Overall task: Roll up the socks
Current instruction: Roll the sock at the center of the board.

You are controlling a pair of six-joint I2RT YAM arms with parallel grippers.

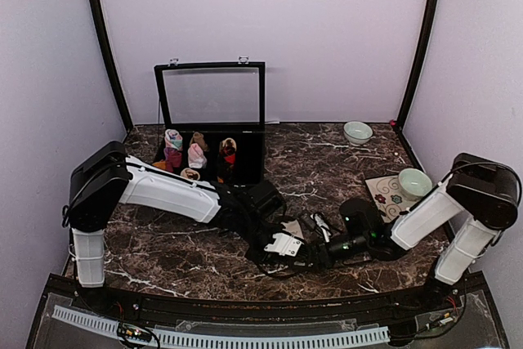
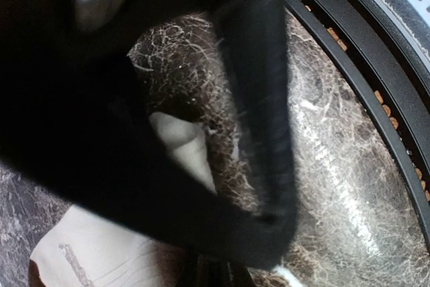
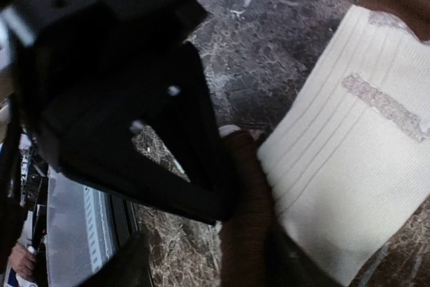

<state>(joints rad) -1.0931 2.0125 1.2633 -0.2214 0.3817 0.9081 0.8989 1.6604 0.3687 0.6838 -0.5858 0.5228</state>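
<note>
A cream sock (image 1: 284, 243) with a brown cuff lies on the marble near the front edge, between the two arms. My left gripper (image 1: 274, 252) reaches it from the left. In the right wrist view its black fingertips press on the brown cuff (image 3: 250, 193) beside the ribbed cream fabric (image 3: 349, 146), shut on it. My right gripper (image 1: 315, 257) comes in from the right, and its jaws (image 3: 222, 270) stand open on either side of the same cuff. In the left wrist view, blurred black parts cover most of the picture, with cream sock (image 2: 101, 253) at the lower left and my left gripper (image 2: 215, 275) low in the frame.
An open black box (image 1: 249, 165) at the back holds several rolled sock bundles (image 1: 196, 154). A pale bowl (image 1: 357, 131) stands far right at the back. A green bowl (image 1: 414, 181) sits on a patterned mat (image 1: 382, 196). The table's black front rail (image 2: 376, 85) runs close by.
</note>
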